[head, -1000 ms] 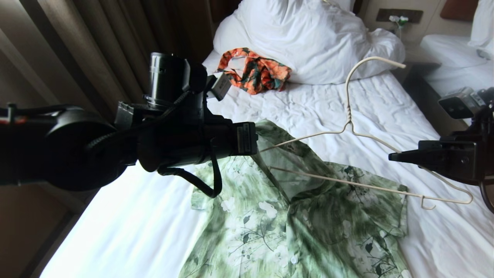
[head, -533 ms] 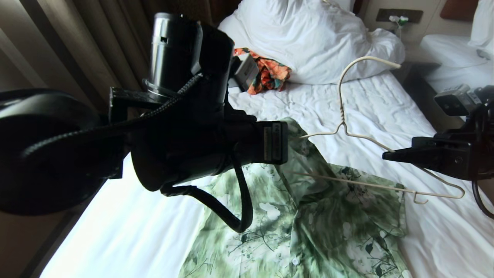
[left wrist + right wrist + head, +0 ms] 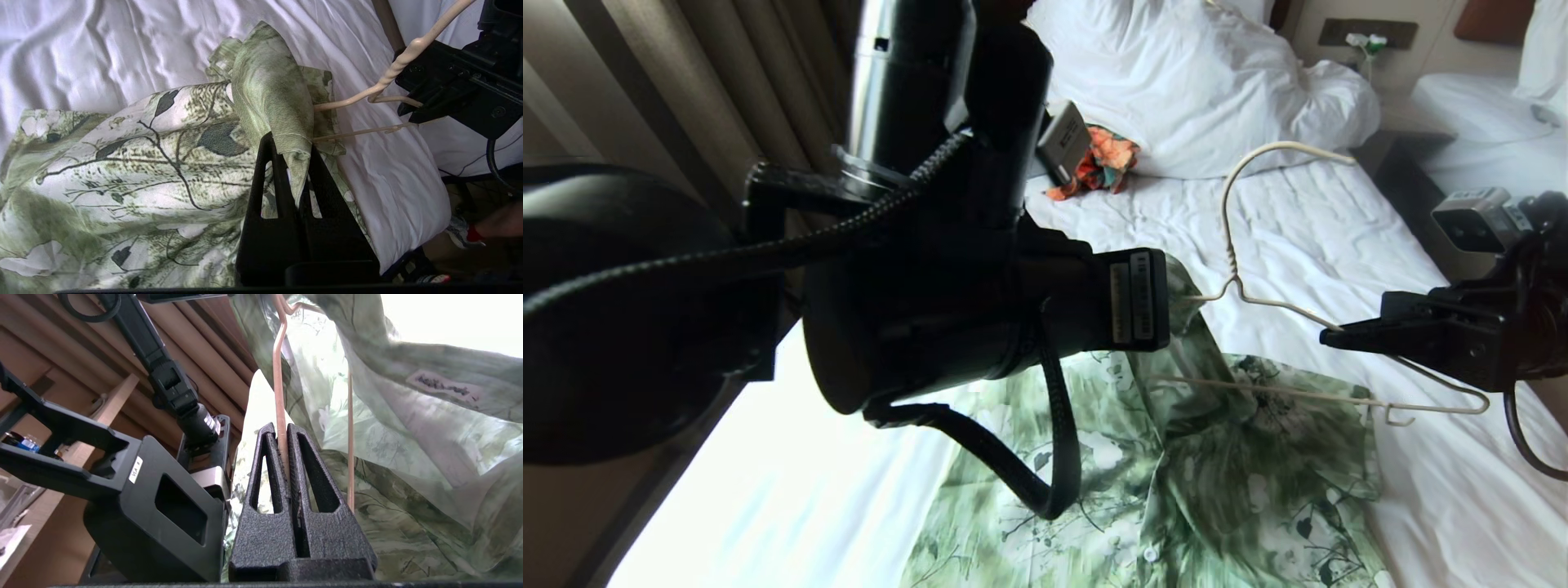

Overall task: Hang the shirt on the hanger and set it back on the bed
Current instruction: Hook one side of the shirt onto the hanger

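Jaws of the left gripper (image 3: 293,161) pinch the shirt (image 3: 163,139); right gripper (image 3: 284,435) clamps the hanger (image 3: 1258,298).

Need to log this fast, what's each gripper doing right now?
Left gripper: shut on the shirt.
Right gripper: shut on the hanger.

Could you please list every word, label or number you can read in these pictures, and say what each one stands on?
"VIA #", as far as it can be read, on a small white sticker on the black housing in the right wrist view.
White label on the left arm's wrist in the head view: print too small to read.
Sewn label inside the shirt: dark lettering, too blurred to read.
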Tool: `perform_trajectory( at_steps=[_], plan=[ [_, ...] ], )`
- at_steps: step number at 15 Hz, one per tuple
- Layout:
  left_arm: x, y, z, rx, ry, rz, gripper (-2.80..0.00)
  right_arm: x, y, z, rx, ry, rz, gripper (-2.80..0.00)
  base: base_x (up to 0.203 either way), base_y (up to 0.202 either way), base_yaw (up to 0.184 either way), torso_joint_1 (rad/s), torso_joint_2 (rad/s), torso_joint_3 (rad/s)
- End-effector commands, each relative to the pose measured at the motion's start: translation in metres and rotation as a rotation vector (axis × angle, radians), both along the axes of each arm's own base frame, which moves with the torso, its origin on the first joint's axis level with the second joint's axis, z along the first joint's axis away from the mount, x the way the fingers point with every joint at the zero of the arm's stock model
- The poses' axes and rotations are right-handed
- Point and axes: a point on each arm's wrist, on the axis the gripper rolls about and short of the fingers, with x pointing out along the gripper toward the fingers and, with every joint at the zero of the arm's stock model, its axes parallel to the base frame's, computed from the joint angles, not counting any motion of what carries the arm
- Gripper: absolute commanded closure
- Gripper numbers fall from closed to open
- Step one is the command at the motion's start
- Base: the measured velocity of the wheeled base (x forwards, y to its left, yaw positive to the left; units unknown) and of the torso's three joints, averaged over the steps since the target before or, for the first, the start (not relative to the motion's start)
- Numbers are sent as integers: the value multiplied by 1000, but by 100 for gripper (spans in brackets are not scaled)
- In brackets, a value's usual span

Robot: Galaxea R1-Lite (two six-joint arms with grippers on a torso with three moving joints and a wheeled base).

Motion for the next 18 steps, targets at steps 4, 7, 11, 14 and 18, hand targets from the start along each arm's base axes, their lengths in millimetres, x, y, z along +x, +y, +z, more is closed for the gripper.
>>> perform_trajectory(
  at_steps=[4,7,11,14,18],
  plan=[
    [10,-39,-28,46,56,-40,0,1,2,-22,4,-42,12,0,0,0,0,0,0,0],
    [9,-53,-24,26,44,-63,0,1,2,-21,4,-54,12,0,0,0,0,0,0,0],
    [-14,-72,-27,17,67,-128,0,3,4,-24,5,-45,21,0,0,0,0,0,0,0],
    [-20,-80,-35,63,90,-145,0,7,4,-28,5,-31,21,0,0,0,0,0,0,0],
    [-19,-89,-38,84,78,-160,0,8,5,-30,5,-26,25,0,0,0,0,0,0,0]
  ],
)
